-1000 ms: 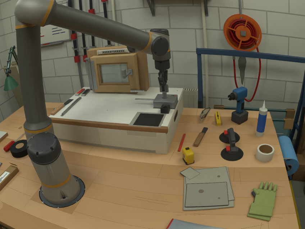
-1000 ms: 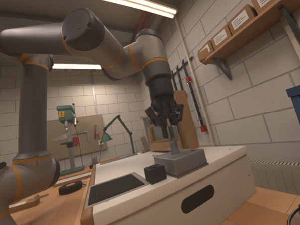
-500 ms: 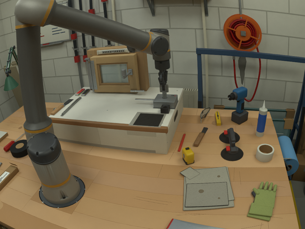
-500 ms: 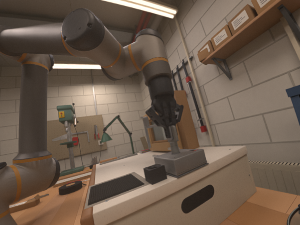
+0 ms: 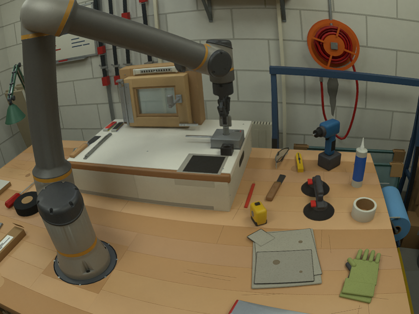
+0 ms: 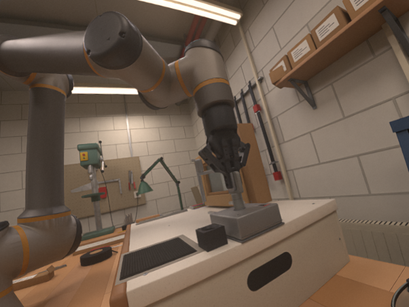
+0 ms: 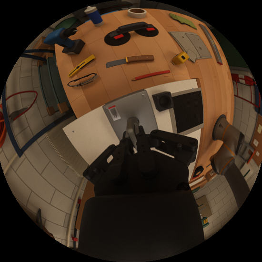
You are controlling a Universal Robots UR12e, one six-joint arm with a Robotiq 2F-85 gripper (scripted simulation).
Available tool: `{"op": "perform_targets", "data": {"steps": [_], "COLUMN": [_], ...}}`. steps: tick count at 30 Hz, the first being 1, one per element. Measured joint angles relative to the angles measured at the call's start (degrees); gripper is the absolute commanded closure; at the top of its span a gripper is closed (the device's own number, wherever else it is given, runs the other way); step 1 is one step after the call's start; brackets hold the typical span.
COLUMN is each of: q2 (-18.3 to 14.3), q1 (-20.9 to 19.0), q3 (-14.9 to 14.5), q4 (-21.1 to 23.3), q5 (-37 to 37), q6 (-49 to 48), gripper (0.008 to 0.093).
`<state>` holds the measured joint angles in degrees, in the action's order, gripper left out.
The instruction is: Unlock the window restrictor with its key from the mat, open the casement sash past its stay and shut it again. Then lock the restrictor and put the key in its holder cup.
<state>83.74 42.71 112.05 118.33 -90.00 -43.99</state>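
The key is partly hidden: its lower end sits in the grey restrictor lock block and its upper end is between my fingers. The key stands upright and is gripped by my closed gripper from straight above. The black holder cup stands just in front of the block. The dark key mat lies empty at the platform's front edge. The wooden casement window stands at the back of the platform with its sash shut. A thin stay rod runs from the block toward the window.
The platform's right edge drops to the workbench just beside the lock block. On the bench to the right lie a red pencil, a knife, a tape measure, a suction lifter and a drill.
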Motion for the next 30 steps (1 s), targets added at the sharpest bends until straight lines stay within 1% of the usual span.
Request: {"op": "perform_targets", "data": {"steps": [17, 30], "q2": [0.0, 0.0], "q1": [0.0, 0.0], "q3": [0.0, 0.0], "q4": [0.0, 0.01], "q5": [0.0, 0.0], "q6": [0.41, 2.47], "gripper": [0.0934, 0.0934]}}
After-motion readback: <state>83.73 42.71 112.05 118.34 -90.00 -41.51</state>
